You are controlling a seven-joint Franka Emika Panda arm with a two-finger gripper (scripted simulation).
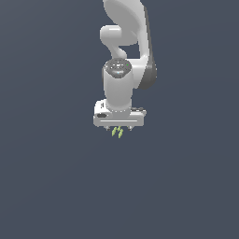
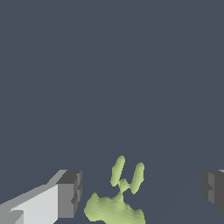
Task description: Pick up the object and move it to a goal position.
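Observation:
The object (image 1: 117,132) is a small yellow-green thing with short rod-like prongs, showing just below the white gripper (image 1: 119,128) in the exterior view. In the wrist view the object (image 2: 120,194) has two upright prongs on a lumpy base and lies between the two fingers, touching neither. One finger (image 2: 69,194) and the other finger (image 2: 213,191) stand wide apart, so the gripper (image 2: 141,192) is open. In the exterior view the hand hides the fingers except their tips, and the object's base.
The white-grey arm (image 1: 125,51) reaches down from the top of the exterior view. A plain dark grey-blue surface (image 1: 56,177) fills the rest of both views.

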